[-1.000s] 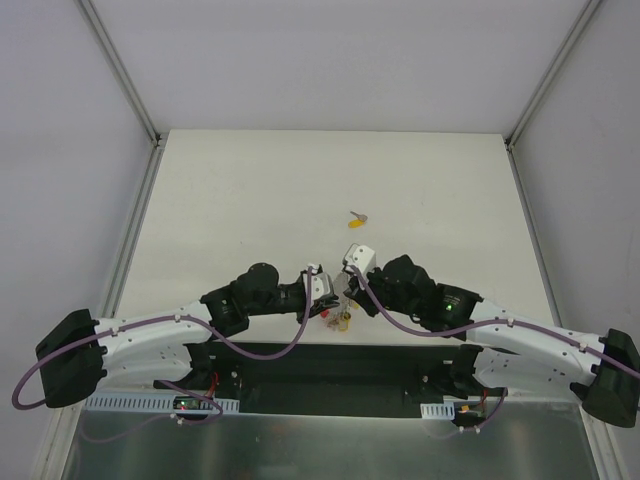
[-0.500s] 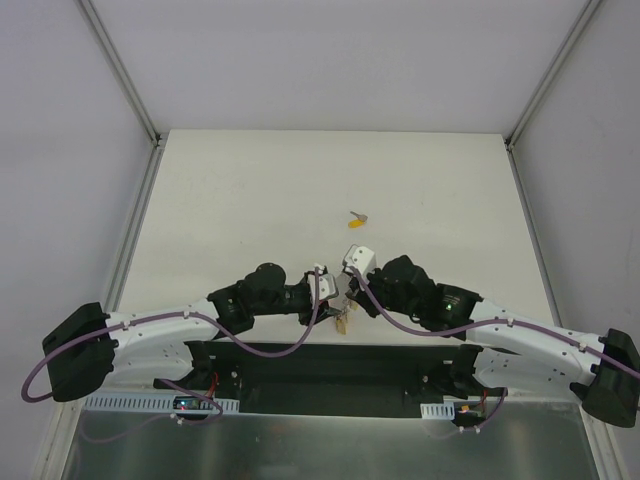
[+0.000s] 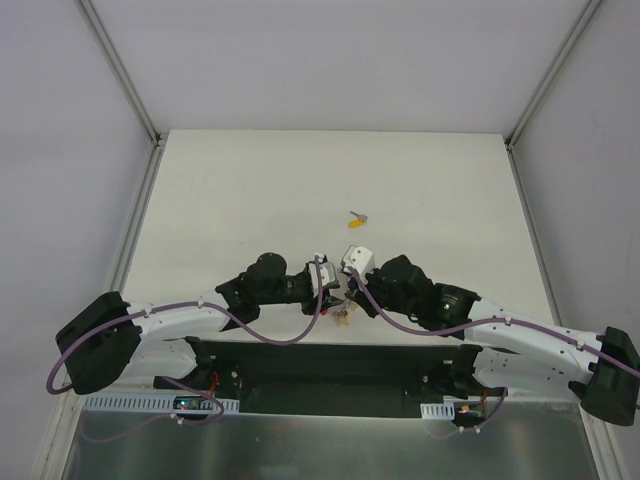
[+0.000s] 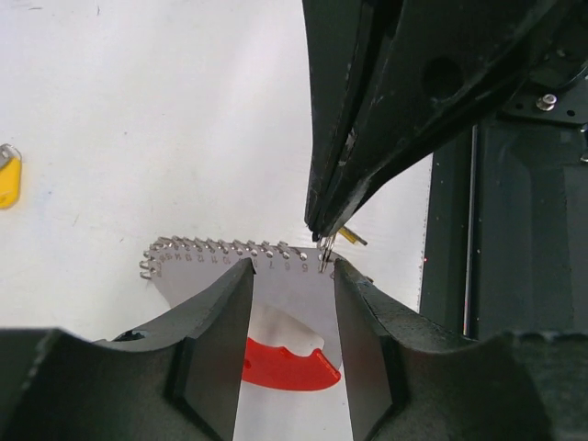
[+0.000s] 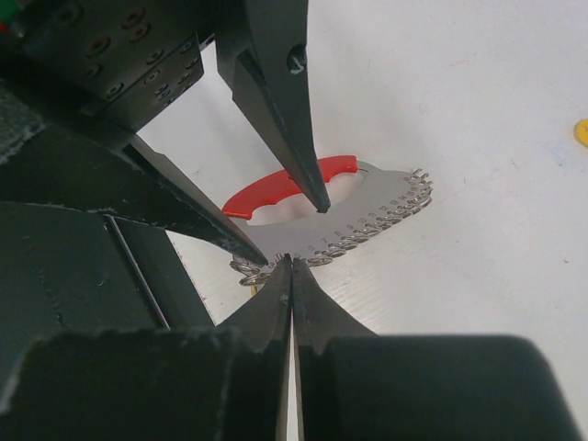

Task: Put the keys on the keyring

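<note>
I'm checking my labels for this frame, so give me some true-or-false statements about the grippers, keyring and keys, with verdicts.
The right gripper is shut. True.
The left gripper is clamped shut. False: its jaws stand apart.
The keyring has a red curved handle. True.
The loose key sits inside the left gripper. False: it lies on its own, beyond both grippers.
The loose key has a yellow head. True.

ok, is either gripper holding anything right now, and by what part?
Right gripper is shut on the keyring, pinching its edge with the row of small rings. Left gripper is open, jaws straddling the keyring, gripping nothing.
</note>
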